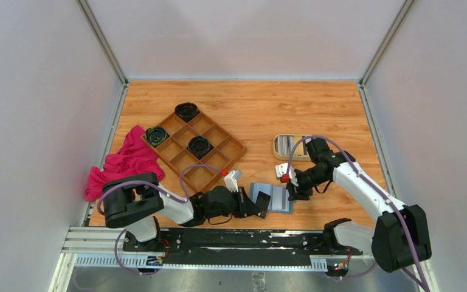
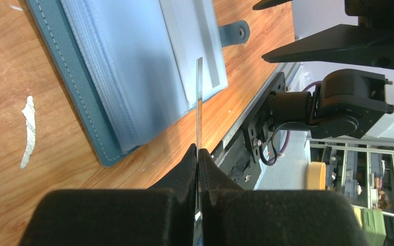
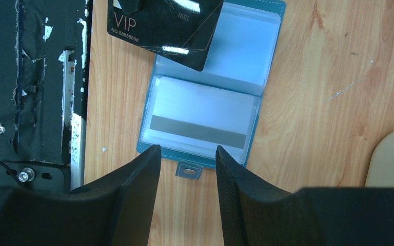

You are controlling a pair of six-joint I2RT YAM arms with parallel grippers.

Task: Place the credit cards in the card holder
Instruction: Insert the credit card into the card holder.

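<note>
Over the open card holder, left claw pinches a dark card, long side slightly askew; right claw spread

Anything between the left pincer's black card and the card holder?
Nothing visible. The black card in the left pincer overlaps the open card holder; the right pincer hangs open by the snap tab.

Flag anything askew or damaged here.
Dark card, pinched in the left gripper, hangs skewed over the open card holder, not square to its pockets. White scuff marks on the table near the holder. Nothing else stands out.
</note>
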